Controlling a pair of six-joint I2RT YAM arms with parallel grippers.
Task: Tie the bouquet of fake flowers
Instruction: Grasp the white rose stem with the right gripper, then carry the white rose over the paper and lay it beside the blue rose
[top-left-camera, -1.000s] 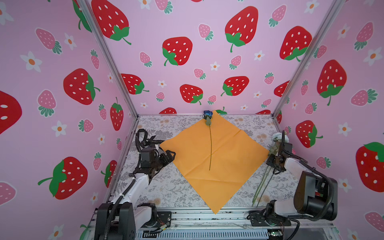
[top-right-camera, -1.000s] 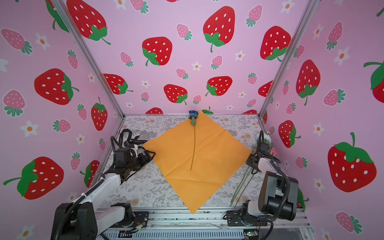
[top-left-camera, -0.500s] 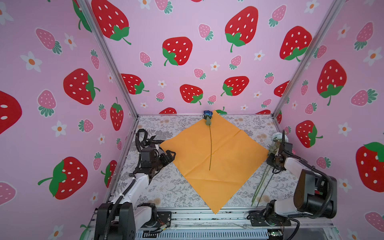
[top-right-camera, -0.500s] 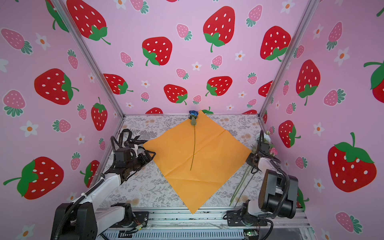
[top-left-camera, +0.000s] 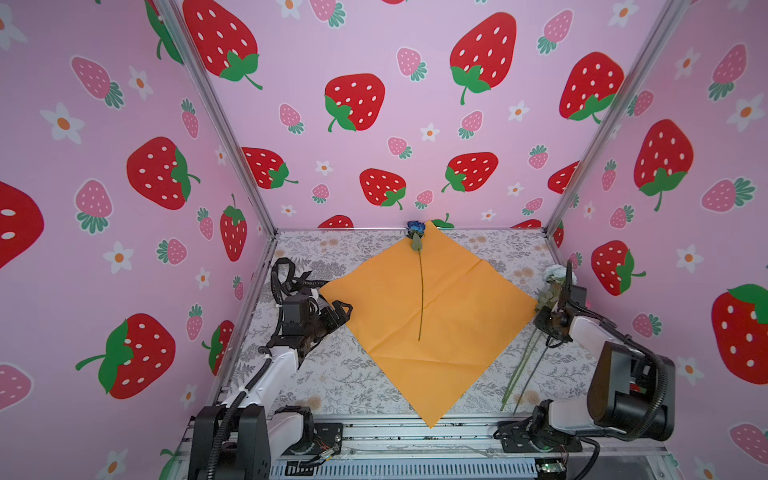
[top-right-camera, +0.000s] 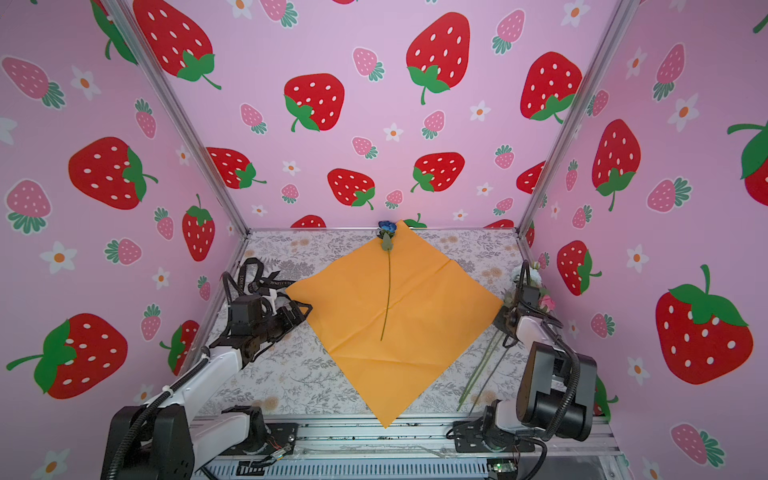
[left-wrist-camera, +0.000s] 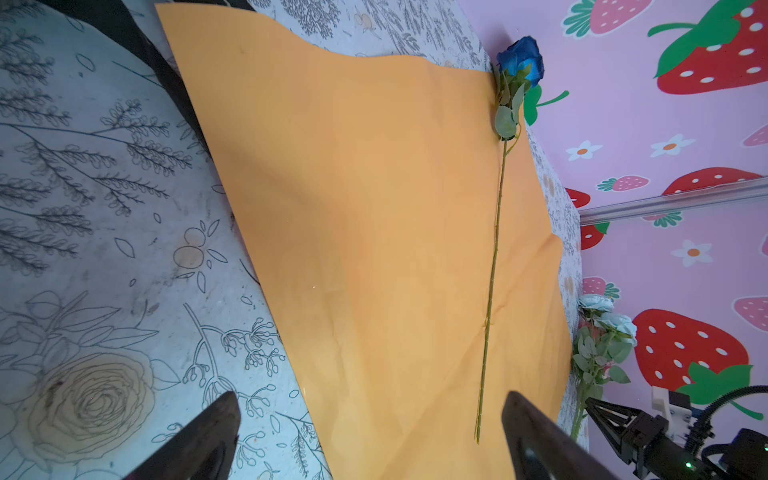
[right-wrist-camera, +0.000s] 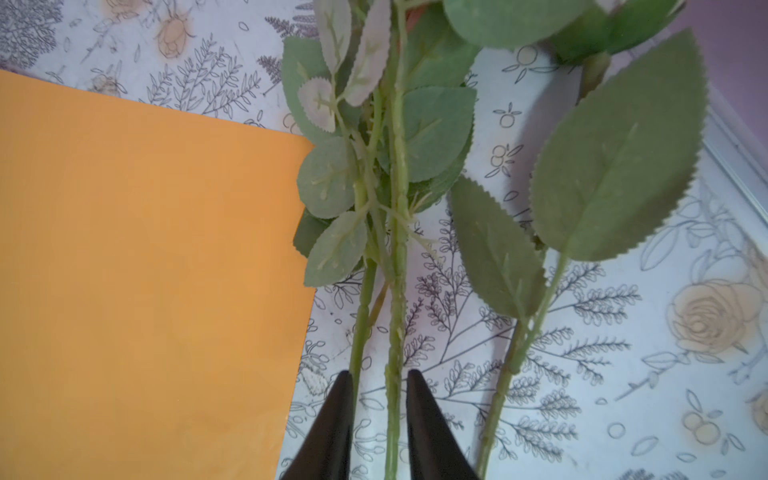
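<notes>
Bouquet of fake flowers (top-left-camera: 554, 274): not gathered. Most of it lies loose on the tabletop (top-left-camera: 332, 376) by the right wall, just off the right corner of the orange paper (top-left-camera: 457, 320). The blooms point toward the back and the long stems toward the front.
Blue rose (top-left-camera: 416, 227): apart from the rest, lying along the middle of the orange paper. Its bloom is at the back corner against the wall, and its stem runs past the centre crease.
Pale blooms (top-right-camera: 534, 276): white-blue, at the far end of the loose bunch, with a pink rose (top-right-camera: 547, 302) just beside them.
Right tool (right-wrist-camera: 380, 374): low over the loose stems, jaws narrow, one on each side of a single green stem (right-wrist-camera: 395, 291). A slim gap shows on both sides, so no firm hold is seen.
Left tool (left-wrist-camera: 370, 399): jaws wide apart, holding nothing, low at the left corner of the orange paper.
Black ribbon (top-left-camera: 305, 282): bunched on the tabletop by the left wall, just beside that same corner.
</notes>
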